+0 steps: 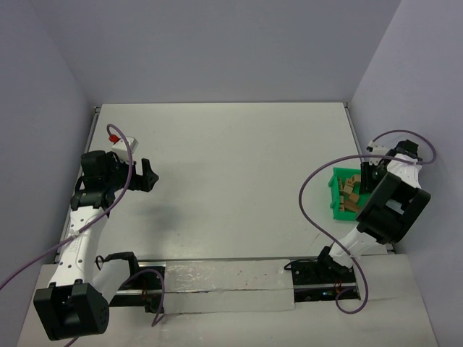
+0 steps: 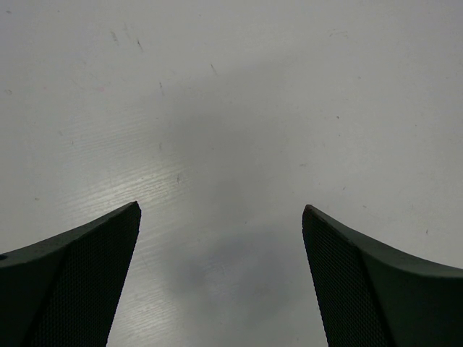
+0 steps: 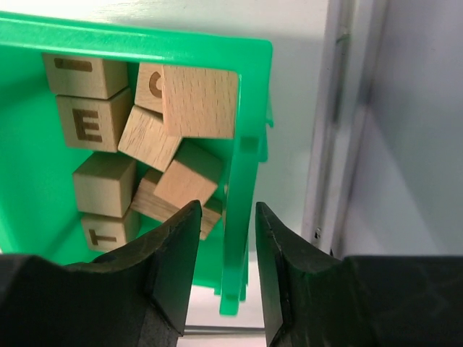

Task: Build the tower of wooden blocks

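Nearest you, at the table's near edge, sit the two arm bases. From them the left arm (image 1: 76, 238) climbs the left side and the right arm (image 1: 387, 210) folds over the right side.

A little farther in, the right gripper (image 3: 226, 208) is down at the green bin (image 3: 145, 40), which sits against the table's right edge. Its jaws are drawn narrow, and the bin's right wall runs up between them (so the grip seems lined up on the wall rather than on a block). The fingers do not yet pinch that wall, and you cannot tell whether they are closing on it.

The wood blocks (image 3: 199, 101) are pale cubes, some stamped with letters. They all lie jumbled inside the bin. None stands on the open table (image 1: 231, 159), so the tower looks not yet begun. The black fingers cut off the bin's near end, and blocks low in the pile are hidden.

Across on the left, the left gripper (image 2: 222, 210) hangs released, jaws spread wide over bare white surface, holding nothing. It is probably parked clear while the other arm fetches.

Farthest left, a small white box (image 1: 129, 141) with a red piece on it is too small to identify.
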Motion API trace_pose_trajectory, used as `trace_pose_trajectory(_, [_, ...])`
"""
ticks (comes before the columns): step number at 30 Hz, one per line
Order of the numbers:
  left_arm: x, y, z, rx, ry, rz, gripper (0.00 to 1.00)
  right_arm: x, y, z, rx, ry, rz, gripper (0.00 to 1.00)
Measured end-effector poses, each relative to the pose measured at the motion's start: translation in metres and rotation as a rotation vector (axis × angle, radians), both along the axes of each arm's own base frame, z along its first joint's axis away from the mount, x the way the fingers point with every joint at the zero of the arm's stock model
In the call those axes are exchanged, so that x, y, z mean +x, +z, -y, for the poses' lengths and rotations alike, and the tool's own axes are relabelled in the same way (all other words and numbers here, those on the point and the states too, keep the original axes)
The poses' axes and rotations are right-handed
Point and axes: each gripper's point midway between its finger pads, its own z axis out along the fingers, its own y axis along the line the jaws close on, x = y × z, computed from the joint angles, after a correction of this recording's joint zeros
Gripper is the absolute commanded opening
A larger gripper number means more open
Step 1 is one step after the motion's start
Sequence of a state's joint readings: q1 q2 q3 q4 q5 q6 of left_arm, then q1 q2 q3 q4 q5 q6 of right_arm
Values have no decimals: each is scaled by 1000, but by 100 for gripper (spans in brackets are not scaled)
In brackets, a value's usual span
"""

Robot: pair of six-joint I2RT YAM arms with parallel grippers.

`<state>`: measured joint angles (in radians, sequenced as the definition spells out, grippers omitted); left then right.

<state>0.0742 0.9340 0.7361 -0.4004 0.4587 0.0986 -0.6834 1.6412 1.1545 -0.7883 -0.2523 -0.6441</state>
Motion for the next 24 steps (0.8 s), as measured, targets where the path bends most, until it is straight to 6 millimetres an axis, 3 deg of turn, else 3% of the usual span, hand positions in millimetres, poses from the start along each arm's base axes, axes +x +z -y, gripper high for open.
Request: trace_pose_trajectory(24, [0, 1, 0, 1, 1, 5, 97, 9, -24, 6, 22, -15, -14, 22])
